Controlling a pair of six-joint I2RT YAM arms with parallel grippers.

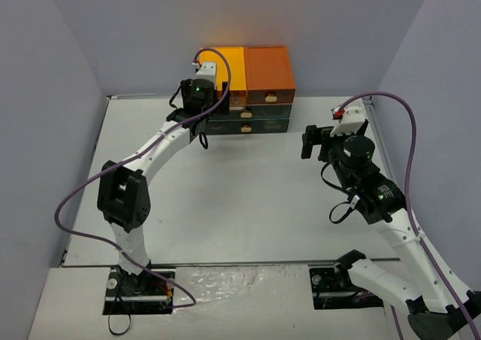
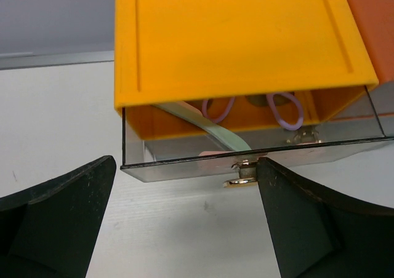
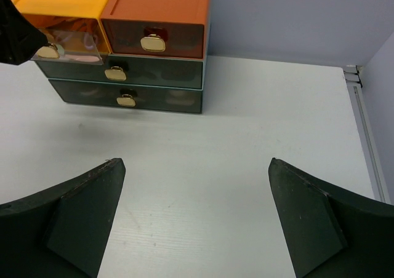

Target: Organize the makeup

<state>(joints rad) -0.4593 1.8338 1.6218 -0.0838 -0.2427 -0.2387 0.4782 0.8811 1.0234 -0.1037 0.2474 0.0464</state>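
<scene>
The top left yellow drawer point(image 2: 234, 38) of the drawer box point(image 1: 267, 73) stands slightly pulled out. Through its clear front I see purple curler loops point(image 2: 284, 109), a mint stick point(image 2: 215, 130) and something pink point(image 2: 212, 154). My left gripper point(image 2: 188, 167) is open in front of this drawer, and its right finger point(image 2: 308, 229) touches the gold knob point(image 2: 243, 174). In the top view the left gripper point(image 1: 201, 118) is at the box's left front. My right gripper point(image 3: 197, 167) is open and empty over bare table; in the top view it point(image 1: 322, 138) is right of the box. No other makeup shows.
The box point(image 3: 154, 13) stands at the back against the wall, with an orange drawer point(image 3: 154, 35) and two dark drawers point(image 3: 123, 75) with gold knobs, all shut. Grey walls close in both sides. A rail point(image 3: 363, 106) runs along the table's right edge.
</scene>
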